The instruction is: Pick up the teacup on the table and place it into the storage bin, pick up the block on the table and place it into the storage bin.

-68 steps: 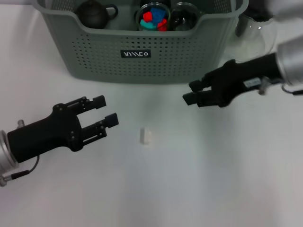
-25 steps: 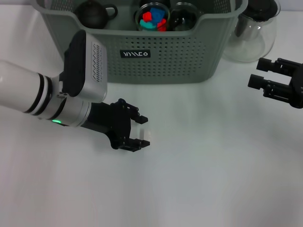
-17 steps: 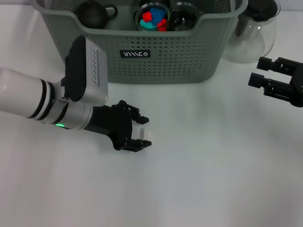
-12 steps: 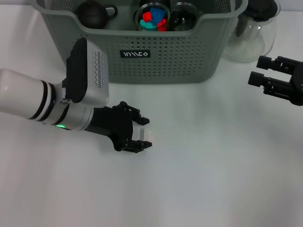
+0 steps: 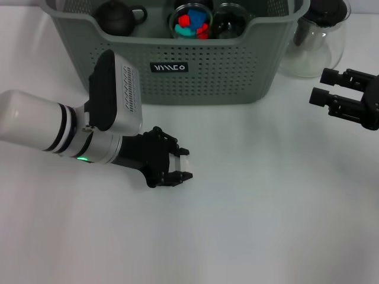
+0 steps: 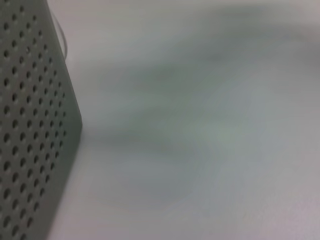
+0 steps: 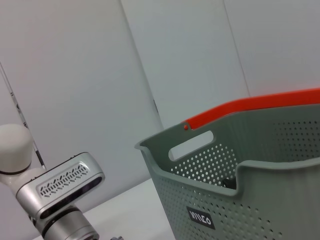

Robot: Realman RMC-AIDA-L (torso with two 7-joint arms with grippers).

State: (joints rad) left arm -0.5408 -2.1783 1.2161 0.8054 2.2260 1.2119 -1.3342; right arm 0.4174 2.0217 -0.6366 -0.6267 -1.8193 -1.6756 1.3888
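Left gripper (image 5: pixel 180 168): lowered to the table before the storage bin (image 5: pixel 177 62), jaws still closing around the white block (image 5: pixel 183 164).
Right gripper (image 5: pixel 324 93): parked right of the bin, jaws released.

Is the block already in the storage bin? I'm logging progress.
No, the block lies on the table between the left gripper fingers, before the storage bin.

A clear glass pitcher (image 5: pixel 317 44) with a black lid (image 5: pixel 329 10) stands on the white bench (image 5: pixel 254 225) at the far right. Behind, a dark round teapot (image 5: pixel 116 18) sits at the left, next to a clear bowl of red and blue pieces (image 5: pixel 192 22), then another clear vessel (image 5: pixel 231 20), possibly a glass cup. In the right wrist view, an orange-red rim (image 7: pixel 260 102) shows against pale wall panels (image 7: pixel 100 75).
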